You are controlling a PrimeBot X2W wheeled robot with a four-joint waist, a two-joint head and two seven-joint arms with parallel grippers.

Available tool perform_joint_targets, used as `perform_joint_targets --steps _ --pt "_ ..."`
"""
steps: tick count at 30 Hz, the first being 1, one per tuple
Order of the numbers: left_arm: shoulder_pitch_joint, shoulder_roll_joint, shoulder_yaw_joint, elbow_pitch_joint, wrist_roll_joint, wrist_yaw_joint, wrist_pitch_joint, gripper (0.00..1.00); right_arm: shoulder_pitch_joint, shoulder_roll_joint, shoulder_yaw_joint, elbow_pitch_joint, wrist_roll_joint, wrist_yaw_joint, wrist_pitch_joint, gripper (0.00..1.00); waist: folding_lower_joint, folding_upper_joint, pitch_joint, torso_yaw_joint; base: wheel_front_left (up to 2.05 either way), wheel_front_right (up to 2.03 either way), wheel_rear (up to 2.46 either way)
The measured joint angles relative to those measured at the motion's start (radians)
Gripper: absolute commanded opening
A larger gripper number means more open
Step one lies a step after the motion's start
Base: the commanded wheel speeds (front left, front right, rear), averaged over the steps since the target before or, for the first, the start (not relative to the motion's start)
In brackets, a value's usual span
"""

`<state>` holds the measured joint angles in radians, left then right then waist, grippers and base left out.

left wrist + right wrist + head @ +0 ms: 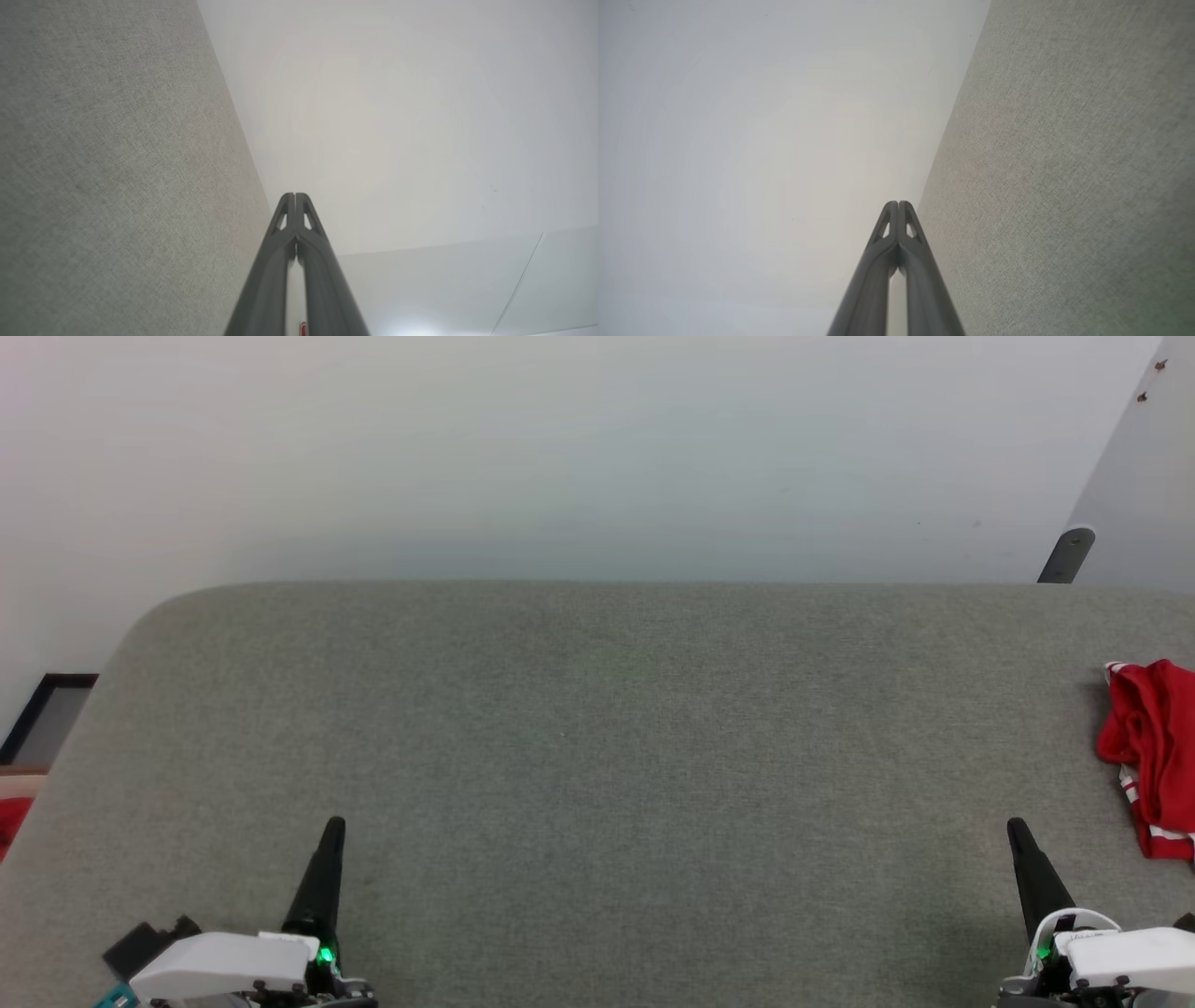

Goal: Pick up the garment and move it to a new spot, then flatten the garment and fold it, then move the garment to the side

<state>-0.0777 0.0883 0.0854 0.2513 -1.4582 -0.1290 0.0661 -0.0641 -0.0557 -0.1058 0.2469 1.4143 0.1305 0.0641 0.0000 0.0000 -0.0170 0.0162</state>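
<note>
- Garment (1153, 747): red cloth with white, red-striped trim, lying at the far right edge of the grey pad (597, 709). The edge of the head view cuts it off. What shows looks bunched and creased rather than laid flat. No lettering is readable.
- That spot at the side fits two readings: a heap waiting to be fetched to the middle, or a bundle put aside after folding. The visible part does not settle which.
- Right gripper (1019, 831): nearest to the garment but apart from it, low at the near right corner. Its fingers are pressed together with nothing between them, confirmed close up (899, 205).
- Left gripper (334, 829): mirrors it at the near left corner, well away from the garment. It is clenched and empty too (295, 198).
- Both point away from the robot and sit wide apart. Judged a parked pose that keeps the middle of the pad open as working room.
- Wall (560, 457): pale, runs behind the pad.
- Red patch (7, 821): a sliver at the left margin, beyond the pad's edge. Too little shows to name it.
</note>
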Motion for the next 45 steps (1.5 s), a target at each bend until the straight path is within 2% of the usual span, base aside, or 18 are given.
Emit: perform_joint_targets --steps 28,45 --pt "-0.026 -0.039 0.029 -0.006 -0.153 0.000 0.049 0.00 -0.040 0.003 -0.008 -0.001 0.197 0.000 0.051 0.00 0.0000 0.0000 0.020 -0.016 0.00 0.00 0.00" --pt "-0.027 -0.040 0.030 -0.006 -0.153 0.000 0.049 0.00 -0.044 0.004 -0.009 -0.001 0.197 0.000 0.051 0.00 0.0000 0.0000 0.020 -0.016 0.00 0.00 0.00"
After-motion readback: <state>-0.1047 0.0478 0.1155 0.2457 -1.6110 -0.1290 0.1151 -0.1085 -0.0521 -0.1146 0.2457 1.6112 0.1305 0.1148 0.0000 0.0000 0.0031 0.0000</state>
